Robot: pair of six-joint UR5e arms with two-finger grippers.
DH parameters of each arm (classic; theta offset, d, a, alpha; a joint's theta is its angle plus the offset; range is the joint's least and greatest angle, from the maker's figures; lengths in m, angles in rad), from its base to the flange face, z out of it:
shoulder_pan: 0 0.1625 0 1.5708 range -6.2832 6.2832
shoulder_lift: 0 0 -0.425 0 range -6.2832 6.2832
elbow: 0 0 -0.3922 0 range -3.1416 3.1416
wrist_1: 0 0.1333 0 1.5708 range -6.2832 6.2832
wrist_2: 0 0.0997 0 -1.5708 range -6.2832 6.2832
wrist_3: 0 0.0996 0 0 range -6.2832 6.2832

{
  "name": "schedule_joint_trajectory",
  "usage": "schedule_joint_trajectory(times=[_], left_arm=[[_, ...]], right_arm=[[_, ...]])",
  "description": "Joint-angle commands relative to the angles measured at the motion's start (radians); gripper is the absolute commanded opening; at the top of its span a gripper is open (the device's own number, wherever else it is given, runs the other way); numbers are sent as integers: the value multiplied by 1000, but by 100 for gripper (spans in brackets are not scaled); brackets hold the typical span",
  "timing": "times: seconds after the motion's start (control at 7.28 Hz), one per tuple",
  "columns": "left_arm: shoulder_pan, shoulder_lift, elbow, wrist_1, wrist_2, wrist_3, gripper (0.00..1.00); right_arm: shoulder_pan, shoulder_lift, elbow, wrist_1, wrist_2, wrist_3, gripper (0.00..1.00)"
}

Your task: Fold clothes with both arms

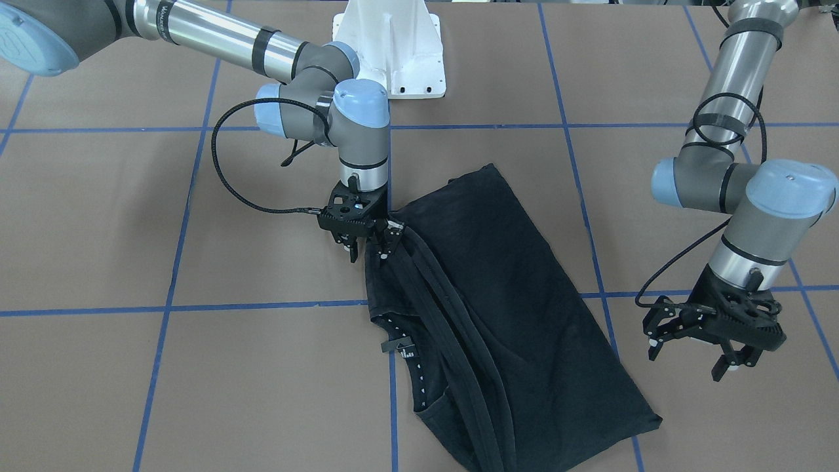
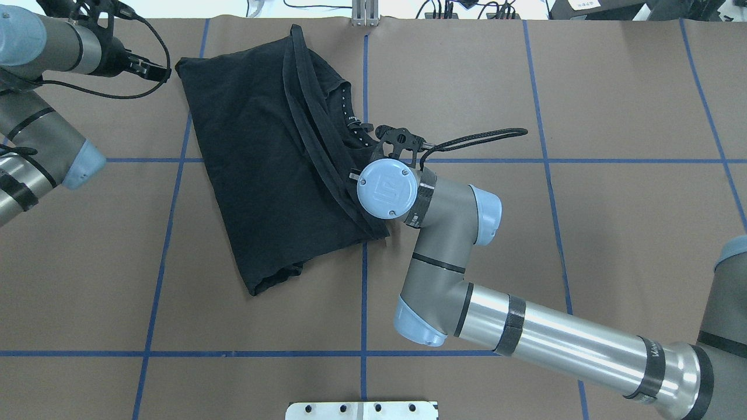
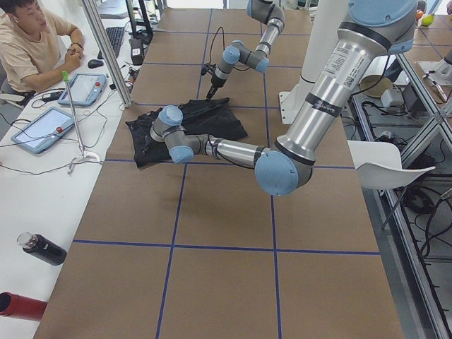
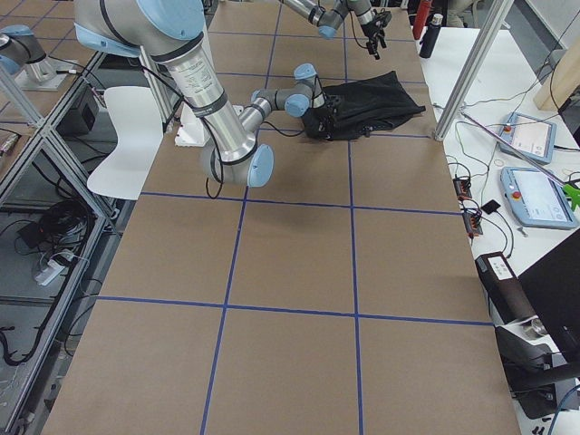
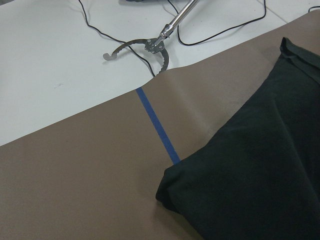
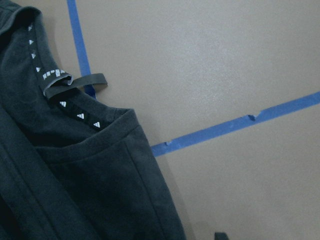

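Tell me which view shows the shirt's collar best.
The right wrist view: the collar is close, white marks and loop sharp. The front-facing and overhead views show it small; the side views only a dark heap; the left wrist view just plain shirt cloth.

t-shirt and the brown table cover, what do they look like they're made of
T-shirt: soft matte black knit, likely cotton jersey; it drapes, creases and shows stitched hems. Table cover: probably brown kraft paper, matte; in the left wrist view its thin edge lies over a white surface.
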Motion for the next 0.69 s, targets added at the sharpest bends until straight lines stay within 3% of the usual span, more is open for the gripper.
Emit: schedule_joint_trajectory(times=[0.0, 0.55], left_arm=[[0, 0, 1, 0, 0, 0, 100], [0, 2, 1, 0, 0, 1, 100]], right_arm=[[-1, 1, -6, 0, 0, -8, 45], [-12, 24, -31, 0, -9, -8, 44]])
